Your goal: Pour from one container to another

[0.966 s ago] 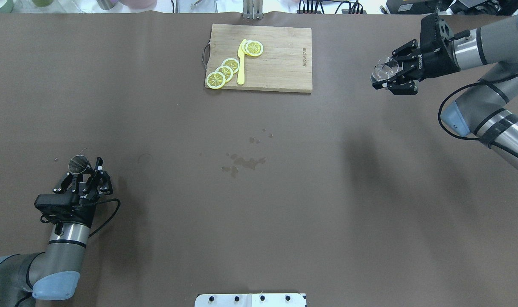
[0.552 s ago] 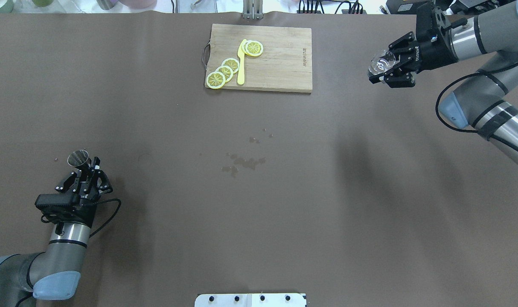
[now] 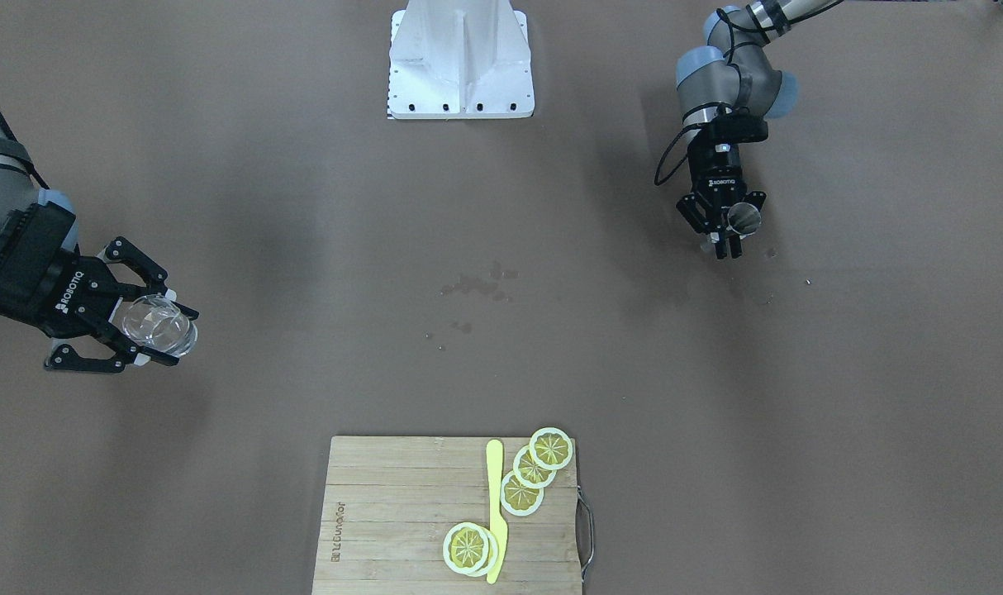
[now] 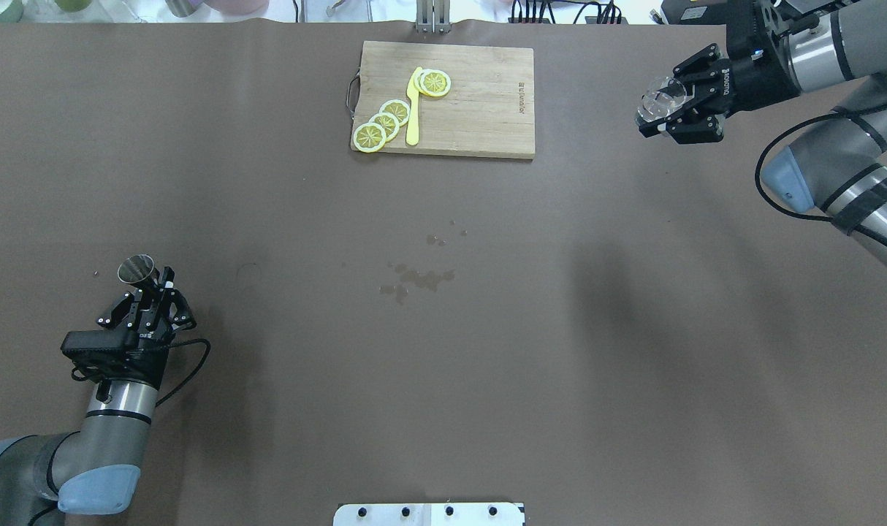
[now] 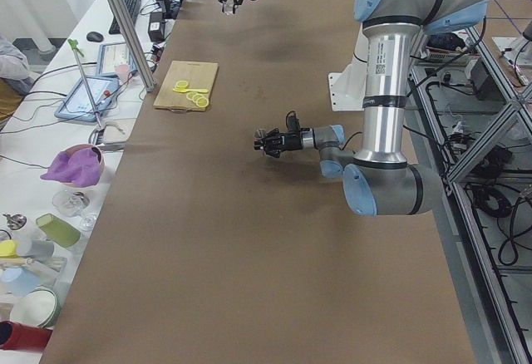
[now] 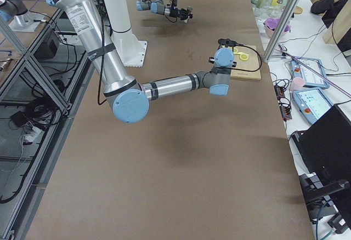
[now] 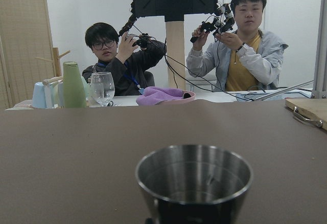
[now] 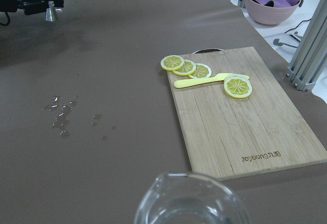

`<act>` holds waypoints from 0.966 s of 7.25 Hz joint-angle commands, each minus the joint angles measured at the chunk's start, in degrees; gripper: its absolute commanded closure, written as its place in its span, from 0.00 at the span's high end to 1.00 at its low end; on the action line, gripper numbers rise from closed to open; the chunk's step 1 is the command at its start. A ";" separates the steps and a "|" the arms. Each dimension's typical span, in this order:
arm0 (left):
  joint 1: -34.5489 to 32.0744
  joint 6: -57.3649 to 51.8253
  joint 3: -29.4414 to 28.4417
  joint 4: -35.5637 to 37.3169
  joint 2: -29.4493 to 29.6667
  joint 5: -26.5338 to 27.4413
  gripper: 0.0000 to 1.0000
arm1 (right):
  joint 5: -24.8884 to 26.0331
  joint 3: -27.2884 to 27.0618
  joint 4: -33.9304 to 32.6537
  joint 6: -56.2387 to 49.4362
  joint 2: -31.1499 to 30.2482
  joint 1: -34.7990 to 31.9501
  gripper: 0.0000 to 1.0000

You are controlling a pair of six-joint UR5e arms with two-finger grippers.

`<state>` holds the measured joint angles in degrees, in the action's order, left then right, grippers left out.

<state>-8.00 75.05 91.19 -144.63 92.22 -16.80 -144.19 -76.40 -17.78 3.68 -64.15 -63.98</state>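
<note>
A small steel cup (image 4: 136, 269) is at the table's near left, with my left gripper (image 4: 150, 285) shut on it from behind. Its open rim fills the bottom of the left wrist view (image 7: 194, 180), and the far side view shows it as an hourglass-shaped jigger (image 8: 50, 9). My right gripper (image 4: 663, 108) is at the far right, above the table, shut on a clear glass (image 4: 655, 106). The same glass (image 3: 159, 324) lies tilted between the fingers in the front view. Its rim (image 8: 191, 203) shows at the bottom of the right wrist view.
A wooden cutting board (image 4: 480, 109) at the far middle carries lemon slices (image 4: 385, 120) and a yellow knife (image 4: 413, 109). Spilled drops (image 4: 418, 277) wet the brown table's middle. The white robot base (image 4: 429, 513) is at the near edge. Two operators sit beyond the far end.
My right gripper has lifted the glass higher. My left gripper has moved the steel cup a little forward.
</note>
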 commanded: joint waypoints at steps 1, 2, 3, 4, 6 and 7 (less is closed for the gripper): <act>-1.57 -4.30 2.58 -0.13 5.57 -3.30 0.00 | -0.12 -1.21 0.12 -0.07 -0.53 -0.53 0.00; -3.32 -8.04 4.15 -0.04 8.04 -7.16 0.00 | -0.30 -1.21 0.38 -0.07 -1.49 -0.45 0.00; -5.08 -22.08 4.26 -0.04 9.98 -10.07 0.00 | -0.21 -1.30 0.03 -0.07 -2.11 -1.05 0.00; -6.14 -31.36 4.00 -0.39 13.57 -11.66 0.00 | -0.13 -2.60 -0.23 -0.07 -2.47 -2.80 0.00; -13.48 -32.59 0.15 -0.04 21.39 -24.27 0.00 | -3.70 -8.22 -7.06 -0.51 -2.38 -6.31 0.00; -16.75 -33.90 -3.44 0.05 25.43 -25.29 0.00 | -5.99 -8.33 -8.48 -0.78 -1.95 -7.03 0.00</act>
<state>-20.31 42.90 91.40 -144.66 112.77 -38.21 -147.42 -83.46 -23.69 3.22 -66.42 -69.50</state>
